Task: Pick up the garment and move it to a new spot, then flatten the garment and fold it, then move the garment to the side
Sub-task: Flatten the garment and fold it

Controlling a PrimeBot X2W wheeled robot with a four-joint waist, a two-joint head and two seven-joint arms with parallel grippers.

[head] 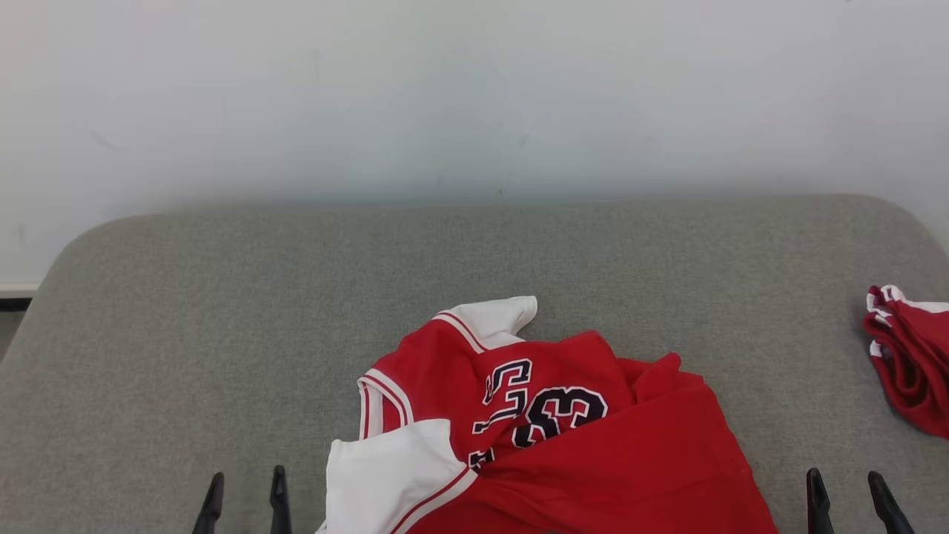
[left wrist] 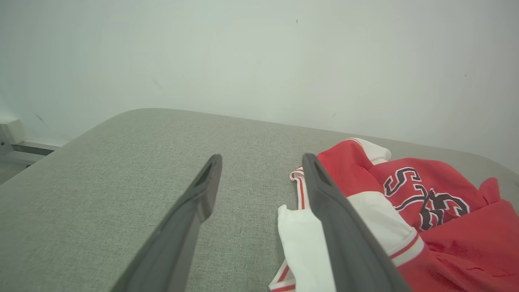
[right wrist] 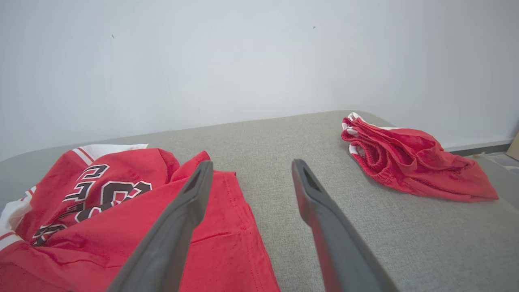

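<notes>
The left gripper (head: 247,491) sits at the lower left of the head view, pointing up it, jaws wide apart and holding nothing; the right gripper (head: 845,491) sits at the lower right, pointing the same way, jaws equally wide and empty.

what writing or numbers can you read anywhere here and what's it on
"S": dark white-edged letter on the red jersey; the letters beside it are lost in folds.
"3": one digit of the big dark number on the same jersey; the other digit is too creased to read.
Second red garment: no text visible.
</notes>
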